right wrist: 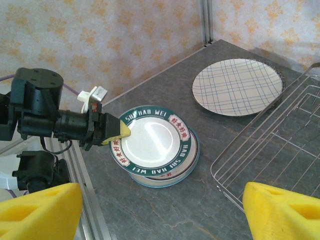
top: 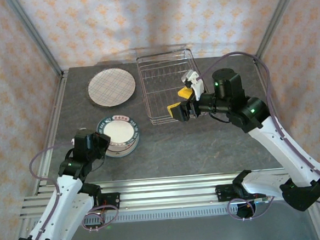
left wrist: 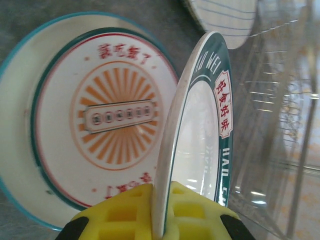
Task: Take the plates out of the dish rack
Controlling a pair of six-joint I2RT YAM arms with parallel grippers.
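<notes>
Left jaws (yellow waffled pads) pinch a glossy, green-rimmed round plate; right jaws gape wide.

L pincer clamped, R pincer wide open.

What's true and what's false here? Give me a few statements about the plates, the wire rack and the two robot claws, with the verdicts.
1. The left gripper is clamped on the rim of the round white plate with a dark green rim. True.
2. The right gripper holds a plate. False: its yellow fingers are apart and hold nothing.
3. The round white plate with blue-grey grid lines lies flat on the grey table. True.
4. The silvery wire dish rack is full of plates. False: no plate stands in it.
5. Under the green-rimmed plate lies a plate with an orange sunburst. True.
</notes>
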